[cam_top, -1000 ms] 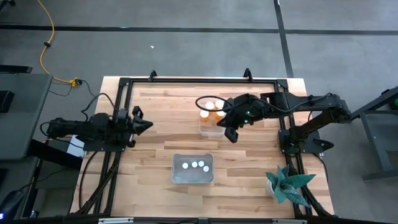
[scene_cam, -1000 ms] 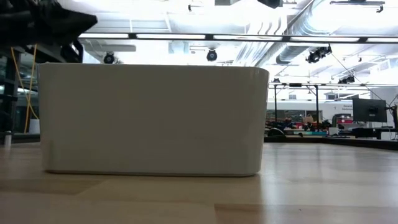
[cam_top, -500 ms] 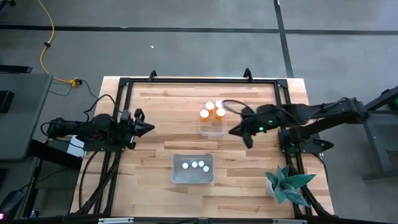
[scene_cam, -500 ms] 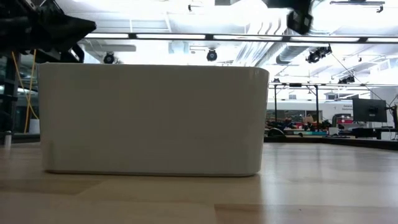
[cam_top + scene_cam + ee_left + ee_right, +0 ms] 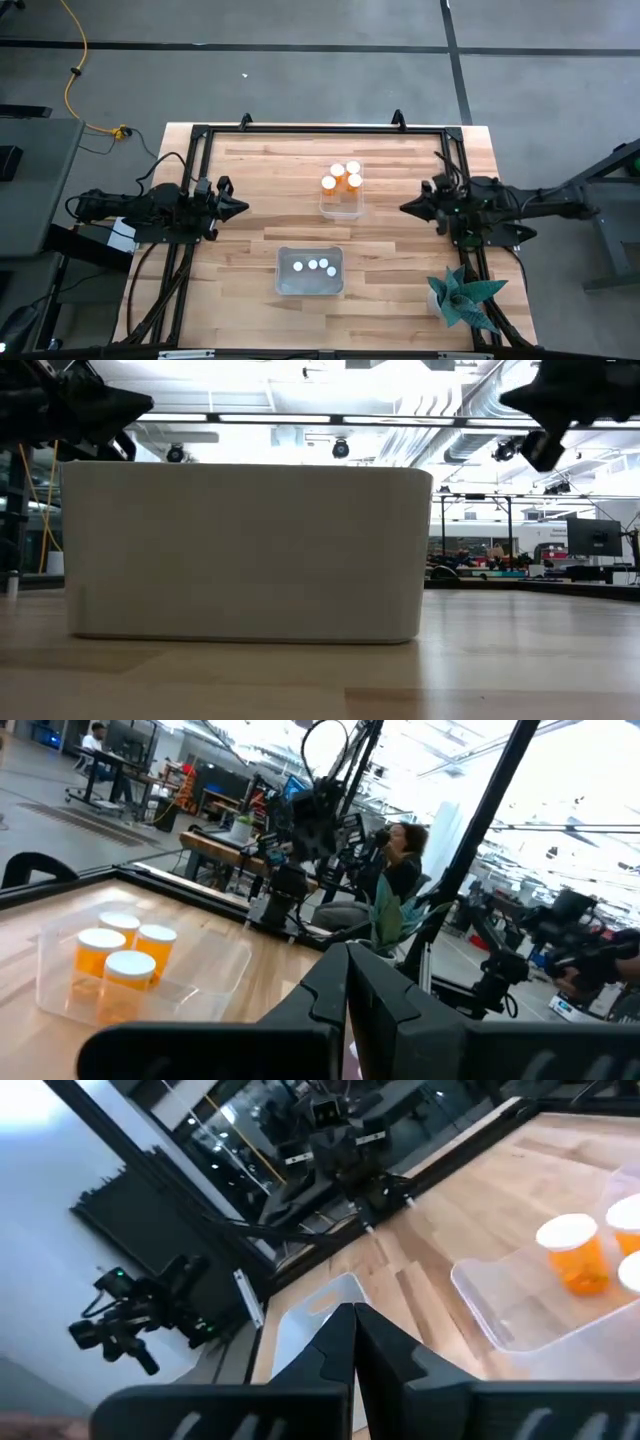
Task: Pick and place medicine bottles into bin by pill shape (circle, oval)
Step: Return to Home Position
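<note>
— Where are the medicine bottles (image 5: 340, 178)?
— Four stand in the clear bin (image 5: 340, 207). Four more sit in the gray bin (image 5: 310, 287), near the clear bin.
— And the grippers?
— The left gripper (image 5: 240, 207) is well left of the clear bin and the right gripper (image 5: 405, 209) is right of it. Both have their fingers pressed together, holding nothing.

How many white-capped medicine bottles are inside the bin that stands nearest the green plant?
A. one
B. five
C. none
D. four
D: the high view shows four medicine bottles with white caps inside that bin.
</note>
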